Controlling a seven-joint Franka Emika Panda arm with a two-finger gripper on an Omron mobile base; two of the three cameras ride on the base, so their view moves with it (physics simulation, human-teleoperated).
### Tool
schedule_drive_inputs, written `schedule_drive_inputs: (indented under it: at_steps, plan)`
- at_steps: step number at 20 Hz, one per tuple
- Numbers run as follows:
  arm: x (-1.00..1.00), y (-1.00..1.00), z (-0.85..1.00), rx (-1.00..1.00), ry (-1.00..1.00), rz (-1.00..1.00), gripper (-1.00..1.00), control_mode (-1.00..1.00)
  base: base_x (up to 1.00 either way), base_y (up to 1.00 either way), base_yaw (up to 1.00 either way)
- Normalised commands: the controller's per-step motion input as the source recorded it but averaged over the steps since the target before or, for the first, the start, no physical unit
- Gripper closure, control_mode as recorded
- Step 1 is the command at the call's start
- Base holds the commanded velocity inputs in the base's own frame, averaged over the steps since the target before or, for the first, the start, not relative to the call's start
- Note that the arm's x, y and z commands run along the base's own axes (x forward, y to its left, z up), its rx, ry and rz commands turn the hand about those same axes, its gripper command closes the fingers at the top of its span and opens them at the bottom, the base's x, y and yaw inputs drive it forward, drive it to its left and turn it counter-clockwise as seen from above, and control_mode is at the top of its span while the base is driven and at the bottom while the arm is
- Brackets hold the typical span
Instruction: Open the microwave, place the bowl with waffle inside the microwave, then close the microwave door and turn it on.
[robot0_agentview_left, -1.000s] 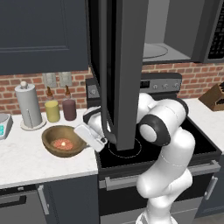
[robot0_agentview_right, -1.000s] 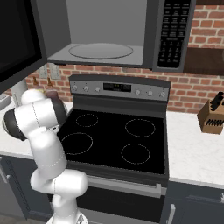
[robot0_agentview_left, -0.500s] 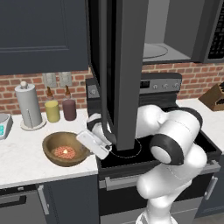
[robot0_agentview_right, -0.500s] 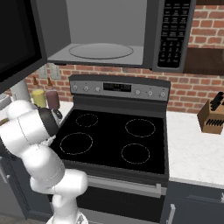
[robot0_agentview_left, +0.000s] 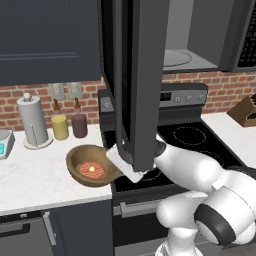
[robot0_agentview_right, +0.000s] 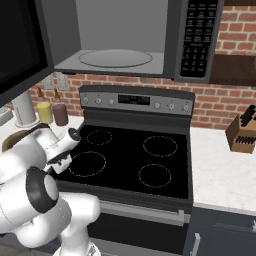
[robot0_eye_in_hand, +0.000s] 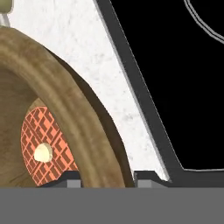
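Over the last second the arm had moved the bowl right toward the stove. The fingers (robot0_eye_in_hand: 107, 177) pinched the bowl's rim, one tip inside, one outside. The waffle (robot0_eye_in_hand: 43, 148) lay just inside them; the counter (robot0_eye_in_hand: 87, 65) showed just beyond, under the open microwave door (robot0_agentview_left: 137, 80).

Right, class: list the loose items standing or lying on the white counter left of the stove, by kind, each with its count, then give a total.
Paper towel roll: 1
Candles or jars (yellow, dark purple): 2
Wooden bowl: 1
Waffle, lying inside the bowl: 1
Small pale blue item at the left edge, kind unclear: 1
Total: 6
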Motion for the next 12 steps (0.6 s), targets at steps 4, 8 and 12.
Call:
schedule_drive_inputs:
  at_steps: [4,8,12]
  plan:
    - [-0.18,-0.94,0.6,0.0,0.01,-0.15,1.0,-1.0,0.0,0.0,0.0]
    - [-0.23,-0.97,0.62,0.0,0.01,-0.21,1.0,-1.0,0.0,0.0,0.0]
    - [-0.38,-0.81,0.72,0.0,0.0,-0.17,1.0,-1.0,0.0,0.0,0.0]
